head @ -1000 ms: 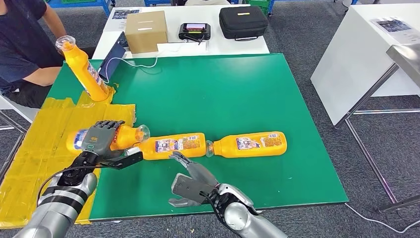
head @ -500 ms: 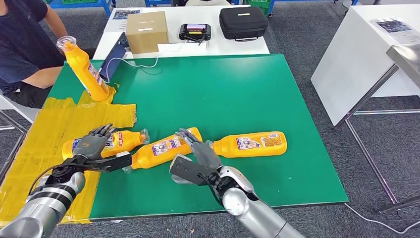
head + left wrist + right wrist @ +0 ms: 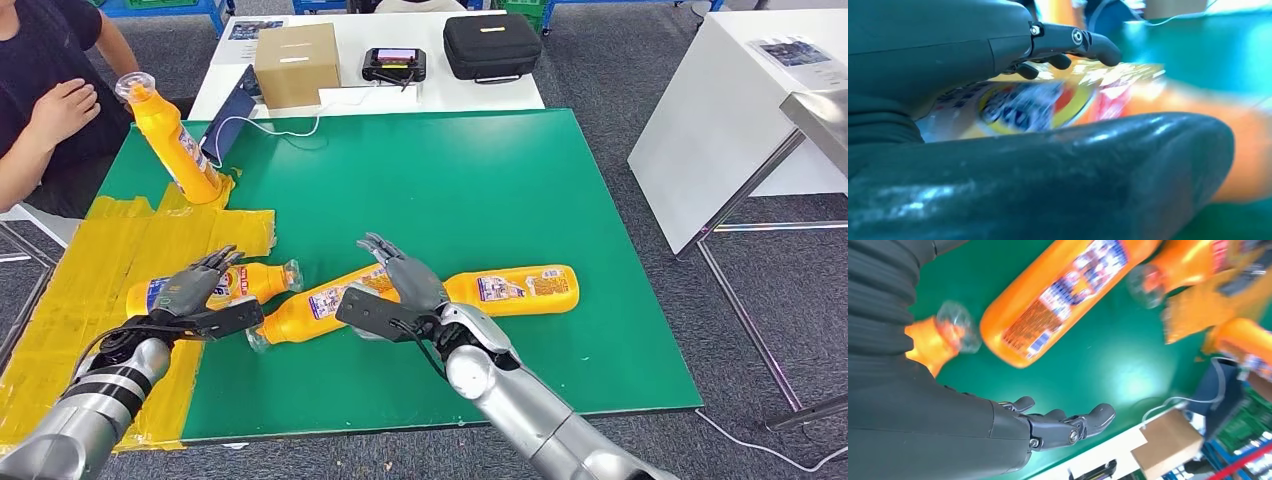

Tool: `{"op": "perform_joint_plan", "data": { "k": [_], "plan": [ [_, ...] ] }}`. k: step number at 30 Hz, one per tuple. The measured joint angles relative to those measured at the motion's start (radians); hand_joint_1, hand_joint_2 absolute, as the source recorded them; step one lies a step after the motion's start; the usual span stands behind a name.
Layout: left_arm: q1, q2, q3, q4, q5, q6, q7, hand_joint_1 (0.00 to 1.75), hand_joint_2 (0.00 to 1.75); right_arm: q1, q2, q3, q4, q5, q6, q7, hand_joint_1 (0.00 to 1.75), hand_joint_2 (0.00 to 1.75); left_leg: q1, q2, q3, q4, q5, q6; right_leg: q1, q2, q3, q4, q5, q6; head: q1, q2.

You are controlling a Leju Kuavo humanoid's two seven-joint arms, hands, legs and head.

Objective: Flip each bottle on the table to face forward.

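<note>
Orange, the middle bottle point(image 3: 325, 300) lay slantwise on the green tabletop point(image 3: 480, 180), cap toward the robot's left, base under the right hand point(image 3: 392, 292), whose fingers were spread open above it, gripping nothing. The left hand point(image 3: 195, 290), fingers apart, rested over the left bottle point(image 3: 220, 285) on yellow tape point(image 3: 90, 280). A third bottle point(image 3: 515, 288) lay just beside, rightward; open room beyond

four orange bottles point(image 3: 510, 289), seemingly one cardboard box point(image 3: 294, 62), one black case point(image 3: 491, 43)
</note>
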Motion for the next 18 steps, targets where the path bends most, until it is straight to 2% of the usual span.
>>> {"op": "perform_joint_plan", "data": {
  "k": [4,6,10,13,18],
  "plan": [
    [0.022,-0.021,0.038,-0.051,0.193,-0.080,-0.074,0.00,0.00,-0.055,0.013,0.000,0.086,0.029,0.018,0.001,0.00,1.75,0.000,0.000,0.000,0.000,0.000,0.000,0.000,0.000,0.000,0.000,0.001,0.001,0.000,0.000],
    [0.044,-0.039,0.072,-0.098,0.343,-0.147,-0.108,0.00,0.00,-0.076,0.020,0.000,0.129,0.037,0.033,0.002,0.00,1.75,0.000,0.000,-0.001,0.000,0.000,0.000,0.000,0.000,-0.001,0.000,0.001,0.001,0.000,0.000],
    [0.104,-0.080,0.147,-0.243,0.644,-0.283,-0.116,0.00,0.00,-0.110,0.040,0.002,0.223,0.057,0.059,-0.001,0.00,1.75,0.000,0.000,-0.002,0.000,0.000,0.000,0.000,0.000,-0.001,0.000,0.001,0.001,0.000,0.000],
    [0.147,-0.102,0.177,-0.348,0.761,-0.335,-0.109,0.00,0.00,-0.127,0.056,0.008,0.285,0.087,0.061,-0.003,0.00,1.75,0.000,0.000,-0.002,0.000,0.000,0.000,0.000,0.000,-0.002,0.000,0.001,0.001,0.000,0.000],
    [0.206,-0.129,0.197,-0.492,0.866,-0.381,-0.108,0.00,0.00,-0.145,0.083,0.029,0.363,0.138,0.060,-0.004,0.00,1.75,0.000,0.000,-0.003,0.000,0.000,0.000,0.000,0.000,-0.003,0.000,0.001,0.000,0.000,0.000]
  ]
}}
